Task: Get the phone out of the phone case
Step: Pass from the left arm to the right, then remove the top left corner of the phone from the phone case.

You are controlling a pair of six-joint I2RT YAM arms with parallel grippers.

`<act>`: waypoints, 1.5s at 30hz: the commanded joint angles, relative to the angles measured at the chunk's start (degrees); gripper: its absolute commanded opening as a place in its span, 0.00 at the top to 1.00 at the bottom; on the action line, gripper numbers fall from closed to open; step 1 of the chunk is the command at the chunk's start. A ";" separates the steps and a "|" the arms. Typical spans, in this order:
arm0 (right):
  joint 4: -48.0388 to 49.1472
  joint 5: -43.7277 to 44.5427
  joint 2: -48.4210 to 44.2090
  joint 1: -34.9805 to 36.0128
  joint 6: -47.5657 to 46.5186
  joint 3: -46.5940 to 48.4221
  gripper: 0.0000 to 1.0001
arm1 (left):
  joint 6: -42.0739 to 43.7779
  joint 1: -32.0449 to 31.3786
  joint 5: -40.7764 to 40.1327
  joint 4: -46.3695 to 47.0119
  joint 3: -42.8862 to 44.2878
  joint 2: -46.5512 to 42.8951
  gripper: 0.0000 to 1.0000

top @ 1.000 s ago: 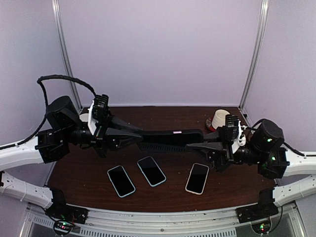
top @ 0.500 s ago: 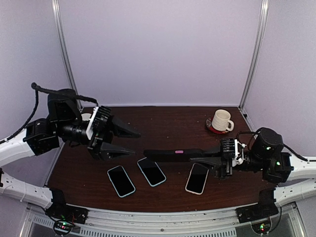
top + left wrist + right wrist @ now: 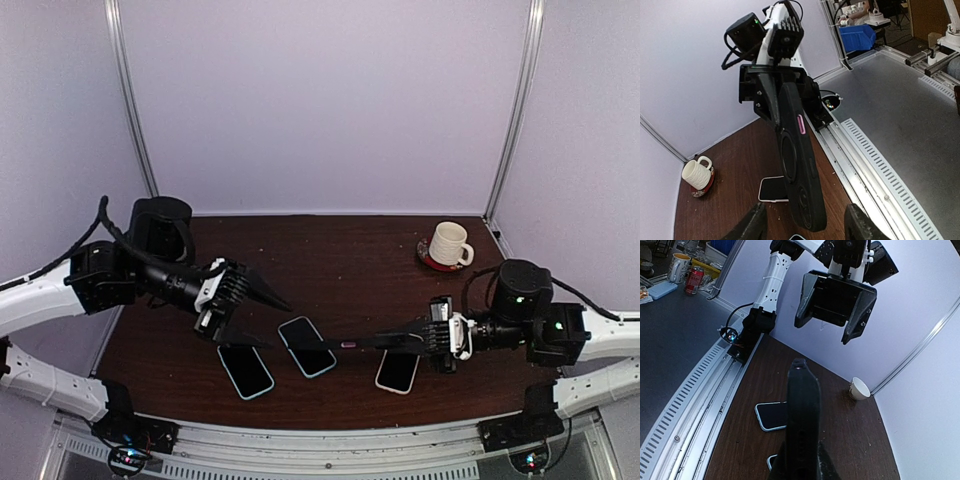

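A black phone case (image 3: 355,345) with a small pink mark hangs well above the table, and my right gripper (image 3: 402,342) is shut on its right end. The right wrist view shows the case (image 3: 802,405) edge-on, rising from the closed fingers (image 3: 827,467). Whether a phone sits inside it I cannot tell. My left gripper (image 3: 275,325) stands open a short way left of the case's free end, touching nothing. In the left wrist view the back of the case (image 3: 797,170) shows a ring and a camera cutout between the spread fingers (image 3: 752,227).
Three phones lie face up on the brown table (image 3: 340,260): a light-blue one (image 3: 245,367), another (image 3: 306,346) under the case, and a cream one (image 3: 398,372). A white mug (image 3: 449,244) on a red coaster stands back right. A small white cup (image 3: 859,388) stands back left.
My left gripper opened, let go of the case and moved down. My right gripper lowered the case toward the table's front, still shut on it.
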 commanded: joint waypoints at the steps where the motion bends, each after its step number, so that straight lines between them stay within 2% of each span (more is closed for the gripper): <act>1: 1.79 -2.21 0.43 -0.30 -3.20 5.41 1.00 | 5.20 0.14 2.77 1.30 -1.55 1.30 0.46; 6: 0.49 -2.88 2.06 -0.56 -4.72 7.02 1.00 | 7.57 0.12 4.06 1.00 -1.72 3.00 0.47; 17: -1.36 -4.39 4.09 -0.64 -6.74 9.30 1.00 | 11.40 0.12 5.36 -1.95 -0.75 5.32 0.69; 30: -2.54 -4.56 4.66 -0.70 -8.27 9.90 1.00 | 14.29 0.12 4.51 -4.93 -0.47 6.80 0.71; 37: -4.39 -5.10 5.03 -0.74 -10.06 10.94 1.00 | 16.19 0.12 5.69 -7.97 0.97 7.85 0.93; 45: -12.54 -4.49 7.87 -0.74 -13.76 15.59 1.00 | 19.20 0.19 6.68 -12.18 3.34 10.40 1.00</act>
